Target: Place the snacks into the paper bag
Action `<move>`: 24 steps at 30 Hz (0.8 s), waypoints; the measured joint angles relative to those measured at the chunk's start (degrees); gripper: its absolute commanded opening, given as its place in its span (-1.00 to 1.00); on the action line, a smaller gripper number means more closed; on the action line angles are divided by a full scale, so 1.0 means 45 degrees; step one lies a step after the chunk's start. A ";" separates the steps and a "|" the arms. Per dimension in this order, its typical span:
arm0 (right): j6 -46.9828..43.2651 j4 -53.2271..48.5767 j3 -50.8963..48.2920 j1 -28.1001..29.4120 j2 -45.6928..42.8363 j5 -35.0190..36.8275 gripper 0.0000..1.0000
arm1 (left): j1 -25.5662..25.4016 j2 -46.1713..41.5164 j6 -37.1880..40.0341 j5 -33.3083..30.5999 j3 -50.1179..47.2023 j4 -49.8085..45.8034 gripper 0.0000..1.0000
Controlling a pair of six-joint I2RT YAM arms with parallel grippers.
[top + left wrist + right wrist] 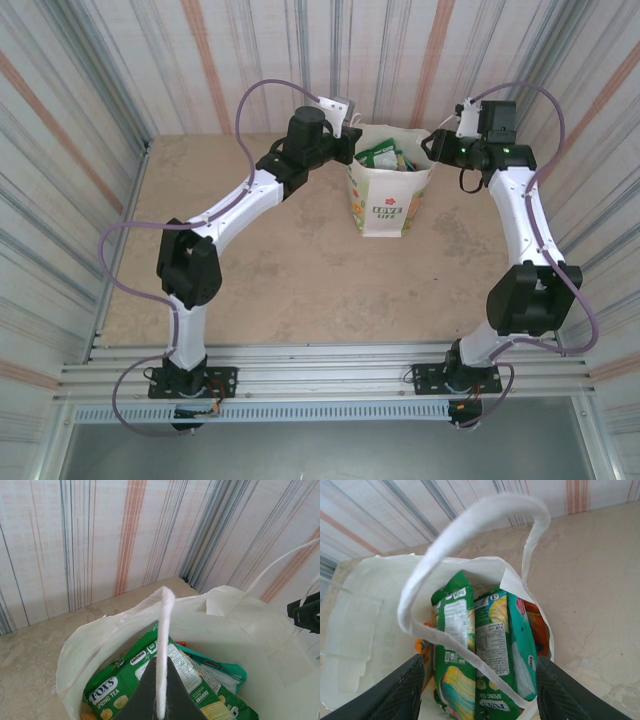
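The paper bag (386, 206) stands upright at the back middle of the table, and the snacks lie inside it. My left gripper (161, 682) is shut on one thin white string handle (163, 630) and holds it up over the bag's mouth. Below it lie a green Fox's packet (112, 687) and a teal-green packet (225, 669). My right gripper (480, 700) hangs open above the bag's other side, its fingers (400, 690) wide apart. The second handle (470, 525) loops loosely in front of it. A green packet (452, 630), a teal-green packet (507, 640) and an orange packet (538, 625) show inside.
Striped walls (200, 60) close in the tan table (270, 270) at the back and on both sides. The left arm (250, 195) reaches to the bag's left rim, the right arm (520, 210) to its right rim.
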 measured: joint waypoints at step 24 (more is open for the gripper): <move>-0.0568 0.0831 0.0656 0.0325 0.0777 0.1059 -1.00 | 0.0005 -0.0223 0.0359 -0.0107 -0.0248 -0.0097 -1.00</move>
